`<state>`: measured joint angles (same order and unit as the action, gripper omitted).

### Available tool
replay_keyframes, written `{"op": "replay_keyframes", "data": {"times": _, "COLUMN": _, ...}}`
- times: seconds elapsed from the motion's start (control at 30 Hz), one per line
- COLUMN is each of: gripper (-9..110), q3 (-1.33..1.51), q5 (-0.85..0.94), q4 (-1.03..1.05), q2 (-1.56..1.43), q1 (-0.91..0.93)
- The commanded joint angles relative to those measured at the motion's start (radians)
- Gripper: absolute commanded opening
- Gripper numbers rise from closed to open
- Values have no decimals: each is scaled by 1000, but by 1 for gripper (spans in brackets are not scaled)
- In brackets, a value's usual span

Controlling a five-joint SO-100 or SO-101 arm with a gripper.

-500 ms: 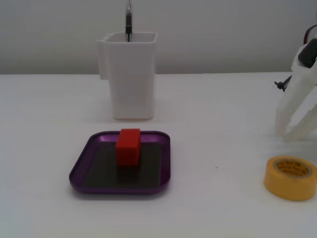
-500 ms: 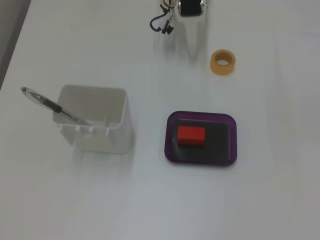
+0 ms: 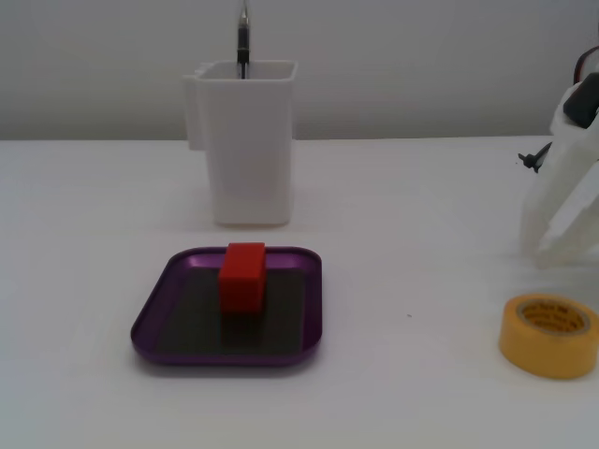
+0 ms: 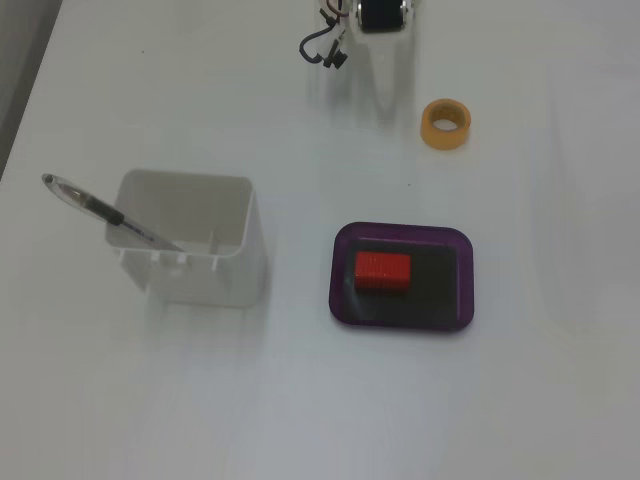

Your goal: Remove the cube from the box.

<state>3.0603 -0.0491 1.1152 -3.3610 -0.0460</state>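
you'll find the cube [image 3: 243, 275] lying inside the box [image 3: 154, 309], toward its far rim in a fixed view, on the white worktop [image 3: 402, 393]. right of it sits a yellow tape roll [image 3: 548, 334]. behind stands a white container [image 3: 245, 140] with a pen [image 4: 105, 212]. only part of the arm shows; the pincer is partly in sight at the right edge.

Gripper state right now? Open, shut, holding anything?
Gripper: open or shut cannot be told; only part of it shows at the frame edge, near the tape roll. It holds nothing visible: the red cube sits in the purple tray.
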Motion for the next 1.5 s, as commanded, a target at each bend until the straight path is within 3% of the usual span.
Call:
{"op": "replay_keyframes", "data": {"times": 0.0, "gripper": 0, "q3": 8, "q5": 2, "q4": 0, "q2": -80, "q1": -9}}
{"op": "replay_keyframes", "data": {"times": 1.1, "gripper": 0, "q3": -144, "q5": 8, "q4": -60, "q2": -75, "q1": 6}}
{"op": "replay_keyframes", "data": {"times": 1.27, "gripper": 0, "q3": -149, "q5": 123, "q4": -150, "q2": -64, "q1": 9}}
{"op": "replay_keyframes", "data": {"times": 1.47, "gripper": 0, "q3": -307, "q5": 135, "q4": -161, "q2": 28, "q1": 11}}
